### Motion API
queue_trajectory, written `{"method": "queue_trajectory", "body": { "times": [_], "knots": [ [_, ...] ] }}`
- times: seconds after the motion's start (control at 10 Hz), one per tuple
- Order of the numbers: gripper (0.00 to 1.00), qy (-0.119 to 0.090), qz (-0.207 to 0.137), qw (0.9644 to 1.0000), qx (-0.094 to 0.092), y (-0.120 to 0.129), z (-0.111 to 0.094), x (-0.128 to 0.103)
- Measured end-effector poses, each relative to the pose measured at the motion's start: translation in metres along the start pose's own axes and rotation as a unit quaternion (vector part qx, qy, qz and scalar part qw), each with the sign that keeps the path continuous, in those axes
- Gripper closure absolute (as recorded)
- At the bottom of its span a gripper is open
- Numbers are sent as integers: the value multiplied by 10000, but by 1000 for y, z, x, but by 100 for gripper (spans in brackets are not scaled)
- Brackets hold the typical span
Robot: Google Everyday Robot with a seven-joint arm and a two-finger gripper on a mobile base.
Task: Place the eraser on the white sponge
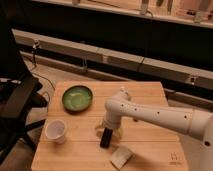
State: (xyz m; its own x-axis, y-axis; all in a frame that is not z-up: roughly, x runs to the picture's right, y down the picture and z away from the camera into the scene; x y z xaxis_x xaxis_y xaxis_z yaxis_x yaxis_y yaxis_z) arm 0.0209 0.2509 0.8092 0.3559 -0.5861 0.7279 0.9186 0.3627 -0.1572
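White robot arm (pixel 150 114) reaches in from the right across a light wooden table (pixel 145 95); its two-finger gripper (pixel 107 131) points down over the front-centre of the tabletop. At the gripper's tip is the eraser (pixel 105 138), a small flat black rectangular bar, standing nearly upright with its upper end between the fingers and its lower end at or just above the wood; contact with the table cannot be told. Gripper is open around the eraser. The white sponge (pixel 120 157), a small off-white squarish block with soft edges, lies on the table just below and to the right of the gripper, near the front edge, apart from the eraser. To the gripper's left, near the table's left edge, stands a white paper cup (pixel 55 131), upright and open. Up and to the left of the gripper, further back, sits a round green bowl (pixel 77 97). A small dark mark (pixel 173 155) is printed near the table's front-right corner; not legible. A dark office chair (pixel 17 100) stands beyond the table's left side.
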Motion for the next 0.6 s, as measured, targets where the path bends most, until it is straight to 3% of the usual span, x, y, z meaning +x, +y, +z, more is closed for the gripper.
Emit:
{"method": "queue_trajectory", "body": {
  "times": [0.1, 0.3, 0.6],
  "knots": [
    [23, -44, -9, 10000, -67, -1, 7, 1],
    [42, -98, 7, 9997, -230, -3, 15, 1],
    [73, -133, 39, 9996, -256, -5, 14, 1]
  ]
}}
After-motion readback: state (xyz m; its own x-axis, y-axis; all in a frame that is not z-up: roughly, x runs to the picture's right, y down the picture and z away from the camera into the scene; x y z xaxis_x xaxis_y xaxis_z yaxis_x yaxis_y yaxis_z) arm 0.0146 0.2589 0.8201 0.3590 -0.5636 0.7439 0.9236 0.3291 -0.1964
